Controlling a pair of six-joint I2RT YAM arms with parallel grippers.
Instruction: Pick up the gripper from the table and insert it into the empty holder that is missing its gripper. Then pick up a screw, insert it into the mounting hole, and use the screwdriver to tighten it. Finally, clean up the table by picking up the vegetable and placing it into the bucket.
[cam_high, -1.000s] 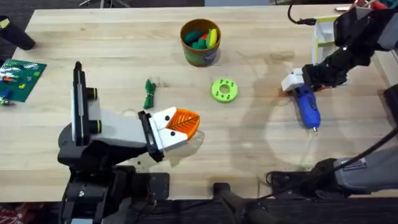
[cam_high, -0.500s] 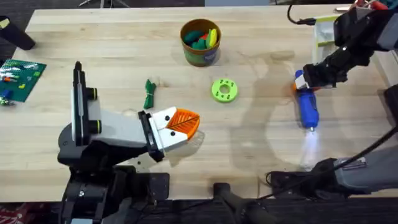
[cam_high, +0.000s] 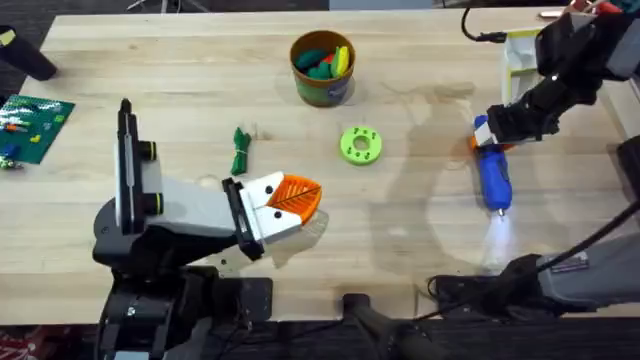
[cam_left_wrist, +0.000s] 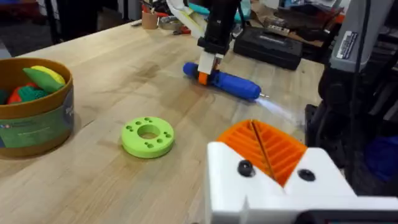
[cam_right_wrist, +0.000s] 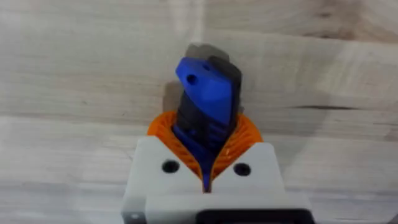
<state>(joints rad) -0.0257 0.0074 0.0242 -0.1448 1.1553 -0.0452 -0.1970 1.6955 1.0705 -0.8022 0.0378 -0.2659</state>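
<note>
Screwdriver (cam_high: 494, 172) is on the right side of the table (cam_high: 420, 230), and I see my right gripper (cam_high: 487, 137) closed on its rear end; in the right wrist view the orange pads (cam_right_wrist: 249, 138) press the blue body from both sides. Its metal bit points toward the near edge of the table, with a pale glow on the wood just in front of the bit. I cannot tell if the tool rests on the wood or is a little above it. My left gripper (cam_high: 297, 199) is held well above the table near the front, its jaws together and holding nothing. Vegetable (cam_high: 240, 150) lies on the table beyond the left gripper, well apart from the bucket (cam_high: 322, 68), which stands farther back with coloured toys inside. A lime green disc (cam_high: 361, 145) lies between vegetable and screwdriver.
</note>
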